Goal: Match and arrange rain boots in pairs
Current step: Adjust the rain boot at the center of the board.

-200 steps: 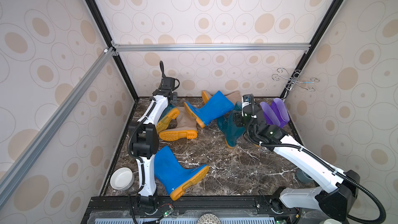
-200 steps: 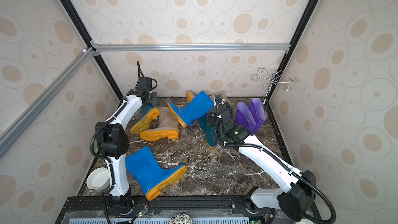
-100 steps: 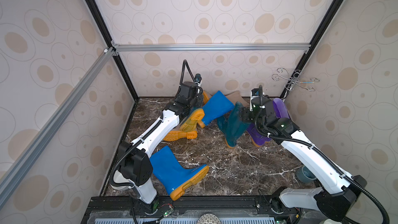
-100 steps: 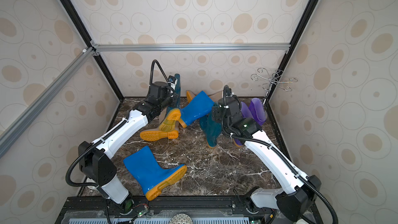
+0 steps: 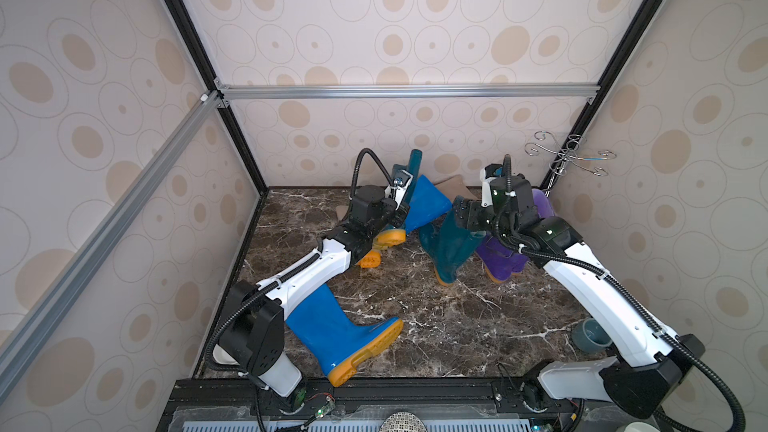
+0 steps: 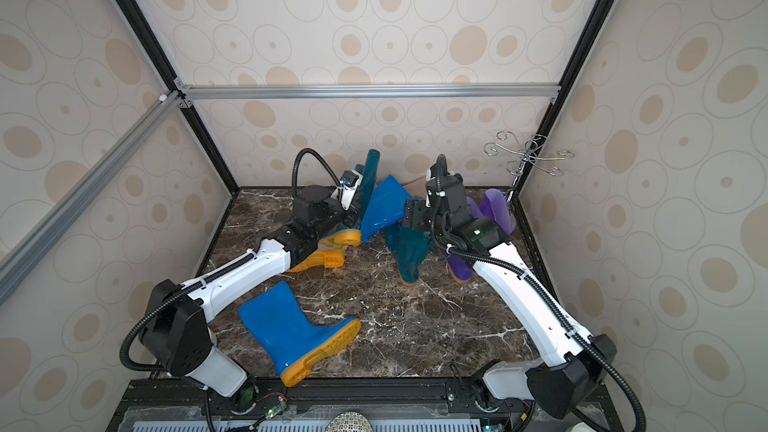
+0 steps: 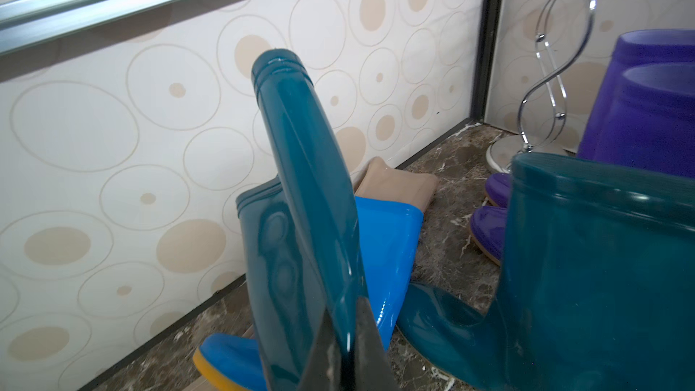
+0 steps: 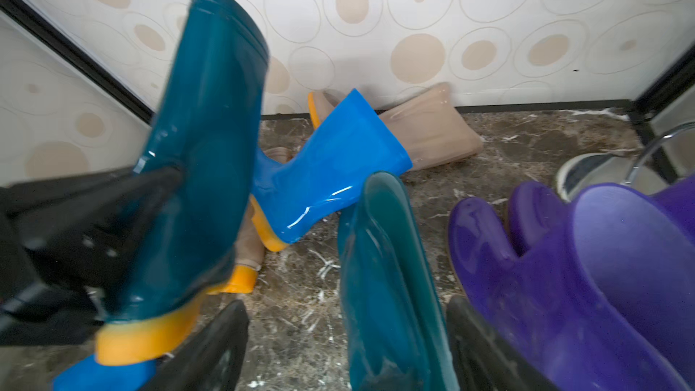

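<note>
Marble tabletop (image 5: 457, 326). Left arm (image 5: 307, 272) and right arm (image 5: 602, 292) both stretched toward the back edge.

Boots, 8 counted, glossy, orange-yellow soles:
- blue ×2: one (image 5: 332, 334) on its side at the front-left corner, one (image 5: 428, 205) leaning at the back edge
- teal ×2: one (image 7: 304, 167) tilted at back centre, one (image 5: 446, 251) upright mid-table
- purple pair (image 5: 503, 259) upright by the right edge
- beige ×2, part hidden: (image 8: 432, 133) and (image 8: 250, 242), both lying near the back edge

Left gripper (image 7: 344, 317) clenched on the tilted teal boot's shaft. Right gripper (image 8: 348, 302) spread wide, straddling the upright teal boot's top.
</note>
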`<state>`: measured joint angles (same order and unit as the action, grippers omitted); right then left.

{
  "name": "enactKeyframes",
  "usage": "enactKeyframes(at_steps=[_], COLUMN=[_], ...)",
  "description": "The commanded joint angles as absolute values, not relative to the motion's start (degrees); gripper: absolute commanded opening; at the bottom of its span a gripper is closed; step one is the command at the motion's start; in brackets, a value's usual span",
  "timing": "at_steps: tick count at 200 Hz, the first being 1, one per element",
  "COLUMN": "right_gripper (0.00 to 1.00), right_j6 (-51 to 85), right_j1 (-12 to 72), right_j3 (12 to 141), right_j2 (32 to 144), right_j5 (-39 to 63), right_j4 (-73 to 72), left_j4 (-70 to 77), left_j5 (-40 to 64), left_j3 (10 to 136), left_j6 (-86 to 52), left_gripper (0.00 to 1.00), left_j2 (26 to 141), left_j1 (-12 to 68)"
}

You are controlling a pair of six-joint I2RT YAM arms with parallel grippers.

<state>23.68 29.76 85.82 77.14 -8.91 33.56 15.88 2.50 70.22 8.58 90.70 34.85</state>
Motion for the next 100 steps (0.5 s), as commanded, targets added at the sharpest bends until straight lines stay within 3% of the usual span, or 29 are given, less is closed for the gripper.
enactKeyframes(at_steps=[1, 100], right_gripper=[0.83, 0.79], right_j6=[30.28, 39.84], right_j1=[29.78, 30.14], right_j3=[90.30, 104.19], right_j2=[80.75, 97.11], right_j5=[-1.07, 1.87], right_j4=[31.82, 31.28], left_j4=[28.46, 35.73], left_j5=[4.49, 3.50], left_j3=[68.13, 58.32], left_j6=[13.30, 18.08], left_gripper=[0.00, 0.00], left_j2=[87.36, 83.15], left_j1=[35.93, 40.60])
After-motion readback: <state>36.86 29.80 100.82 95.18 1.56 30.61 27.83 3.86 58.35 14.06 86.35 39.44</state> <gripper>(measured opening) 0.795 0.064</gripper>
